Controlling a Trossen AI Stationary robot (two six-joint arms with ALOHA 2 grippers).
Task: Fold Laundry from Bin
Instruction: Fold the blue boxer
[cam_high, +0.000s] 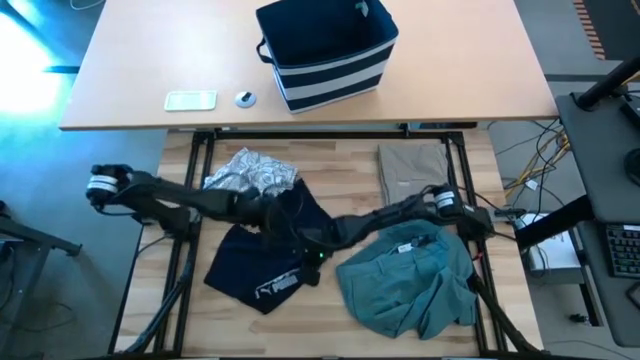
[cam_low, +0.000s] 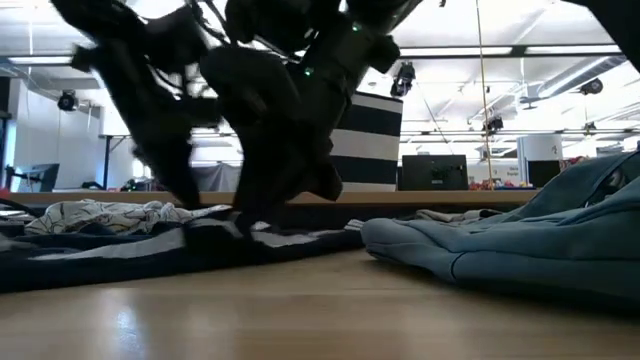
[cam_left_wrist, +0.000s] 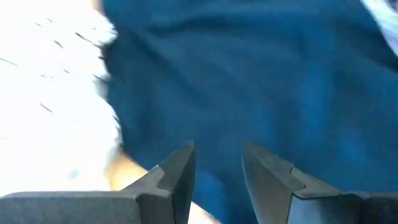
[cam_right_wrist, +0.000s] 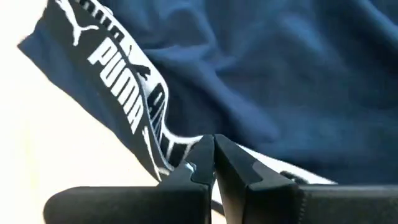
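The dark navy garment (cam_high: 262, 262) with white print (cam_right_wrist: 118, 81) lies spread on the wooden table, left of the middle. My left gripper (cam_left_wrist: 217, 155) is partly open over its far part, next to the grey-white patterned garment (cam_high: 250, 172). My right gripper (cam_right_wrist: 213, 142) is shut and reaches in from the right, down at the navy garment's white-printed band. A teal-green garment (cam_high: 410, 285) lies crumpled at the near right and a folded tan one (cam_high: 412, 165) at the far right. The striped navy bin (cam_high: 328, 50) stands on the desk beyond. My right gripper's shut fingertips (cam_right_wrist: 205, 152) slant down from the table's right onto the white-printed band (cam_right_wrist: 165, 140) at the navy garment's edge. I cannot tell whether they touch it or have any cloth between them. The garment lies on the table around them.
A white phone-like slab (cam_high: 190, 100) and a small round object (cam_high: 245, 98) lie on the far desk left of the bin. Bare wood shows along the table's near left edge and between the navy and teal garments. The two arms come close together over the navy garment.
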